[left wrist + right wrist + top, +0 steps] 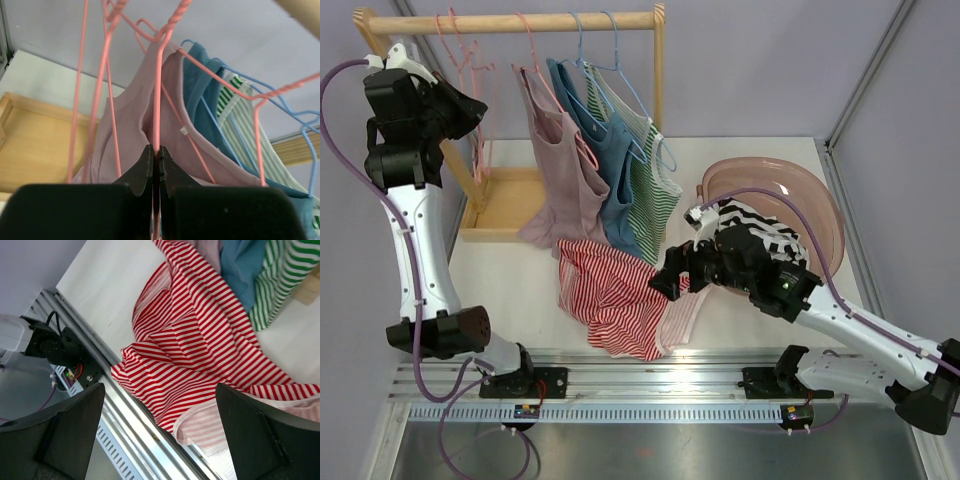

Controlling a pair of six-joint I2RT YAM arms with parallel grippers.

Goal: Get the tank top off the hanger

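A red-and-white striped tank top (610, 295) (200, 340) lies crumpled on the table, off any hanger. My right gripper (665, 280) (160, 386) hovers open well above its right side, nothing between the fingers. My left gripper (475, 108) (159, 152) is up at the rack, shut on the thin wire of a pink hanger (159, 100) among bare pink hangers (460, 60). Behind that wire hang a pink tank top (560, 170) (130, 130), a blue one (610, 170) (200, 85) and a green-striped one (655, 190), each on its hanger.
The wooden rail (520, 22) carries all the hangers, and its wooden base tray (505, 210) sits at the back left. A pink basin (810, 200) at the right holds a black-and-white striped garment (760, 225). A pale pink striped cloth (210, 430) pokes out under the red top by the metal rail.
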